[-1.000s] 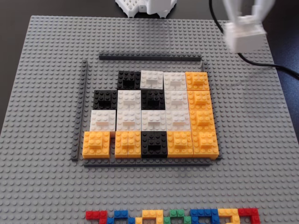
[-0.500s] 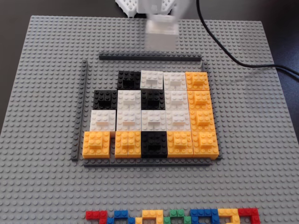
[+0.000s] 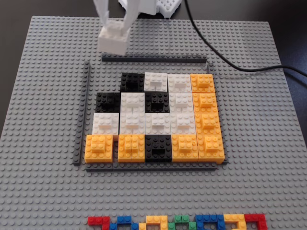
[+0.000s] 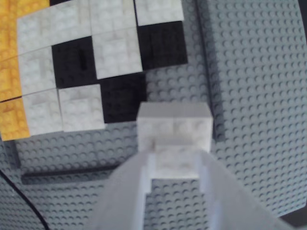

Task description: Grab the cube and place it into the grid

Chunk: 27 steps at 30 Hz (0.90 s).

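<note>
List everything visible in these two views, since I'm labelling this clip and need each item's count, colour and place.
White square studded Lego cube: one, white, held above the baseplate, beyond the grid's far-left corner in the fixed view.
Grid of square Lego blocks: one, white, black and orange, centre of the baseplate; far-left cell empty.
Thin dark-grey frame strips: several, dark grey, along the grid's edges.
Large grey studded baseplate: one, grey, under everything.
Row of small multicoloured bricks: one row, red, blue, yellow, green, near edge.
Black cable: one, black, far right.
Gripper: one, white, shut on the cube.
</note>
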Each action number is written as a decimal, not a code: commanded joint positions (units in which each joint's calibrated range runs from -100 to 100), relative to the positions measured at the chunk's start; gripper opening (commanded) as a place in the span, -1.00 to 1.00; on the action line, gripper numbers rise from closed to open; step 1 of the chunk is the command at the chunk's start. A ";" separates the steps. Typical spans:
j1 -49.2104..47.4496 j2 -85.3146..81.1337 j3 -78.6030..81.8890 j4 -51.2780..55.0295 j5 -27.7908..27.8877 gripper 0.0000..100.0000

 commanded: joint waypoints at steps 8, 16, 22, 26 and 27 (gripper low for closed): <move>4.44 0.03 11.49 -6.72 4.40 -0.96; 2.75 2.87 15.38 -9.80 4.20 -0.96; 2.09 4.93 16.20 -11.70 4.15 -0.96; 1.94 6.56 16.11 -12.58 4.20 -0.96; 1.94 6.99 16.11 -12.82 4.20 -0.96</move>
